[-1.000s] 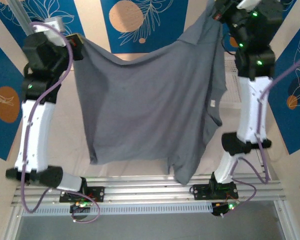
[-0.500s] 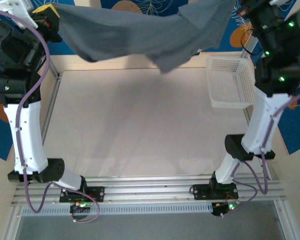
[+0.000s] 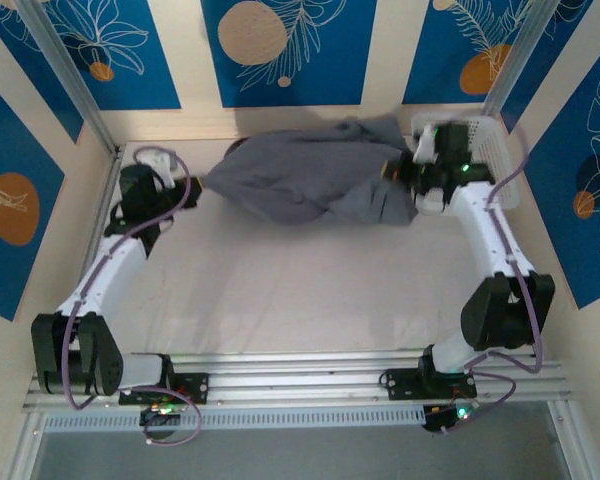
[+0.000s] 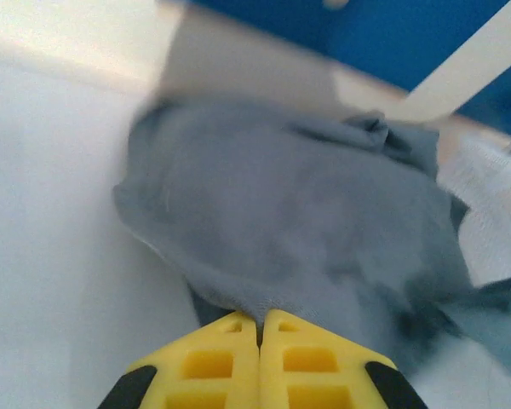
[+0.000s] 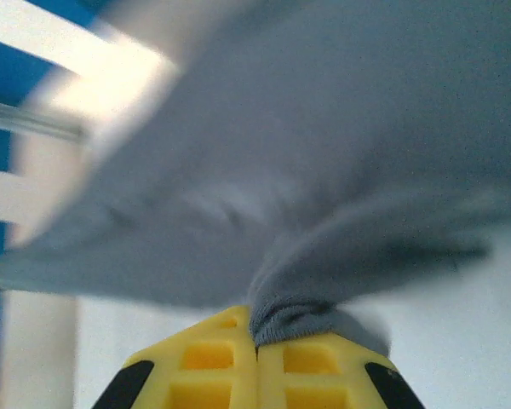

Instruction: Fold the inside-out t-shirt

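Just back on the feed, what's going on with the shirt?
Both arms reach across to the far side of the table. The left gripper is shut on one end of the grey t-shirt, the right gripper on the other, next to the white basket. The shirt hangs in the air between them, not yet folded.

The top camera looks steeply down from behind the arm bases over the whole counter. Wrist cameras sit low behind the left claw and right claw, close against the shirt, which all three share.
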`<control>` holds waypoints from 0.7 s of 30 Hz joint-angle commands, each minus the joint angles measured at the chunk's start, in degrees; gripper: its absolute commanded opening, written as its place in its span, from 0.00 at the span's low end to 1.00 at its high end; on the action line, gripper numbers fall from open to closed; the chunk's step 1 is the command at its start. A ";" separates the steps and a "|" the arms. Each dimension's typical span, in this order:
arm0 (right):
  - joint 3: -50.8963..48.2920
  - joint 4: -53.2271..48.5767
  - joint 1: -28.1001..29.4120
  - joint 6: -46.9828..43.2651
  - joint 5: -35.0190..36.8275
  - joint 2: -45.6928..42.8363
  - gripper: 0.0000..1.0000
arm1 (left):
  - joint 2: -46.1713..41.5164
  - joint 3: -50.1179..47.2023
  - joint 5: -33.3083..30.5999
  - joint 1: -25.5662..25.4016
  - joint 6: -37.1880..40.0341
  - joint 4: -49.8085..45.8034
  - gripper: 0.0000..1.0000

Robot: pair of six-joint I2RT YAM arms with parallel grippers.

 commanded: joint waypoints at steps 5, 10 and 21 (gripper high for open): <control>-22.13 16.58 -2.49 10.31 -2.08 -14.02 0.00 | -4.97 -15.19 -3.22 0.20 -8.41 8.39 0.00; -24.27 13.10 -2.49 15.66 3.19 -21.36 0.00 | -10.62 -18.43 -4.50 0.22 -8.28 3.52 0.00; -43.00 8.39 -0.48 34.91 26.85 -70.17 0.36 | -39.13 -21.37 -14.64 0.17 -9.27 -11.10 0.23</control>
